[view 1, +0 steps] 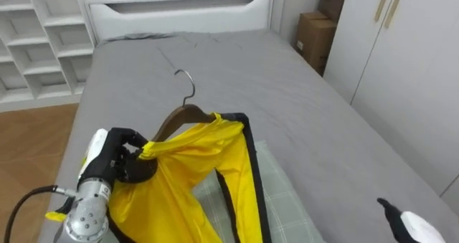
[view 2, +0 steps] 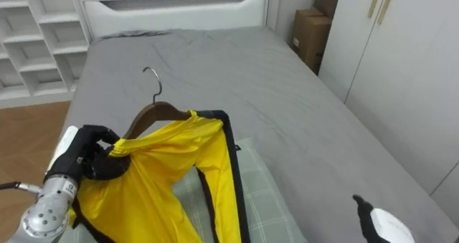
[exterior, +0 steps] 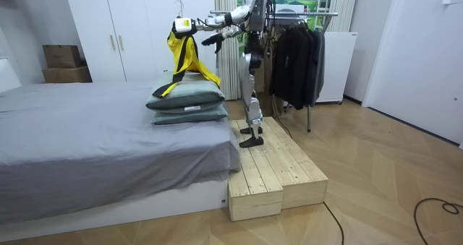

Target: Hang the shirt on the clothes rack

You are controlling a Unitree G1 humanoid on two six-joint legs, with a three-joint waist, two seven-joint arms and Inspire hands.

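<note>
Yellow with black trim, the garment (view 1: pixel 193 178) hangs on a wooden hanger (view 1: pixel 183 117) whose metal hook (view 1: pixel 185 82) points up, held over the green pillows (view 1: pixel 281 196) stacked at the end of the grey bed (view 1: pixel 287 92). The robot's left hand (view 1: pixel 118 157) has its dark fingers curled round the bunched cloth at the hanger's left shoulder, while the right hand (view 1: pixel 409 221) shows at the lower right above the bed, and it is open. Seen from the room view, the robot stands upright on a wooden platform (exterior: pixel 278 173) beside the bed, with a rack of dark clothes (exterior: pixel 296 53) just behind it.

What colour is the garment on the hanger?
Garment: yellow with black trim, clearest in left eye view.
</note>
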